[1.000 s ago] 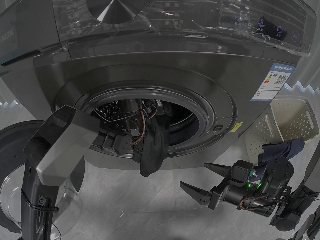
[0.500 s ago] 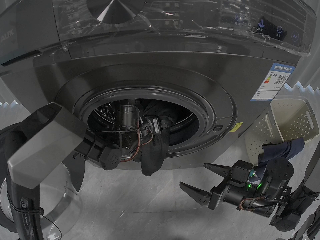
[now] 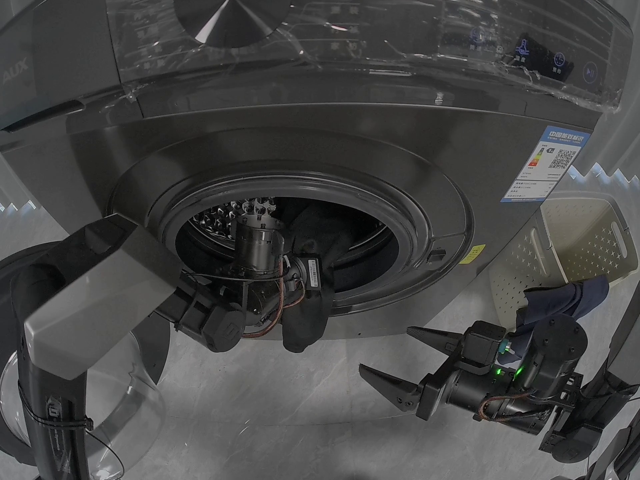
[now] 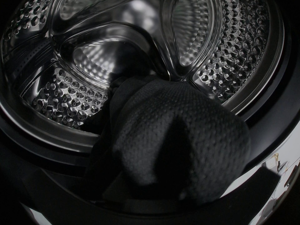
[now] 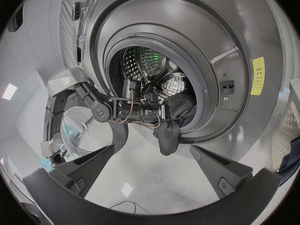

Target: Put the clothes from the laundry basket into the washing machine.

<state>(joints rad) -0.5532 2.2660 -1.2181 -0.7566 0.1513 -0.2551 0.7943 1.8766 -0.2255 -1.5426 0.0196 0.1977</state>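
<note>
The washing machine stands with its round opening facing me. My left gripper is at the opening's lower rim, shut on a black garment. Part of that garment lies inside the drum; the rest hangs over the rim. The cloth bulges close in front of the left wrist camera and covers the fingers. My right gripper hovers low above the floor, right of the opening, open and with nothing in it. The white laundry basket stands at the right, a blue garment draped over its edge.
The machine's glass door is swung open at the left, beside my left arm. Grey tiled floor spreads below the opening. In the right wrist view the basket is at the far edge.
My left arm has dropped and drawn back toward the opening's lower rim. More of the black garment now lies inside, and the piece over the rim hangs about as low as before. The right arm has not moved.
</note>
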